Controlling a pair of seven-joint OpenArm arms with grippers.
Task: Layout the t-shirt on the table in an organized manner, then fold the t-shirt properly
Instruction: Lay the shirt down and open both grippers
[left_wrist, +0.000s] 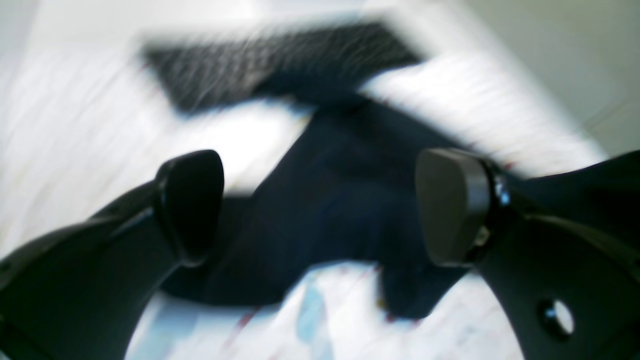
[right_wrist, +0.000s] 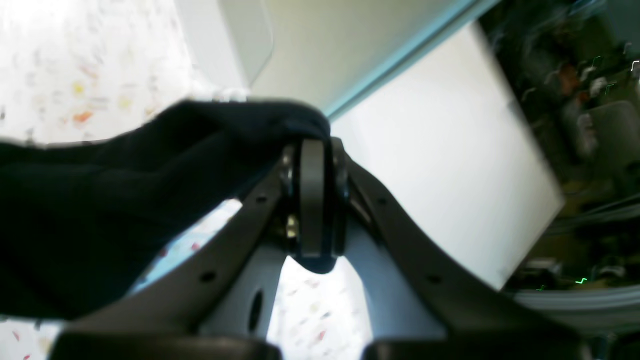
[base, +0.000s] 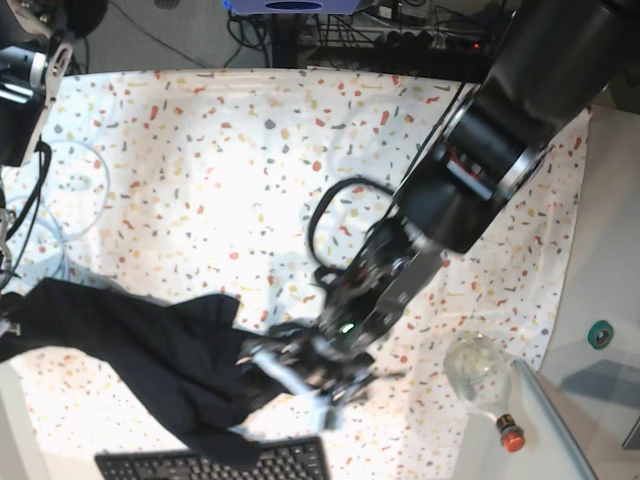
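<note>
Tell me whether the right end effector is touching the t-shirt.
Touching. The right wrist view shows the right end effector shut, with a fold of the black t-shirt pinched at its tips.

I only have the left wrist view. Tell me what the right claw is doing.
Observer: The right claw is shut on a fold of the t-shirt.
Operator: Describe how the shirt lies overall.
Observer: In the base view it is crumpled, stretched from that view's left edge toward the open left claw, not flat on the table.
Operator: Report anything else nearby.
Observer: A clear bottle with a red cap sits near the table's corner, apart from the shirt.
</note>
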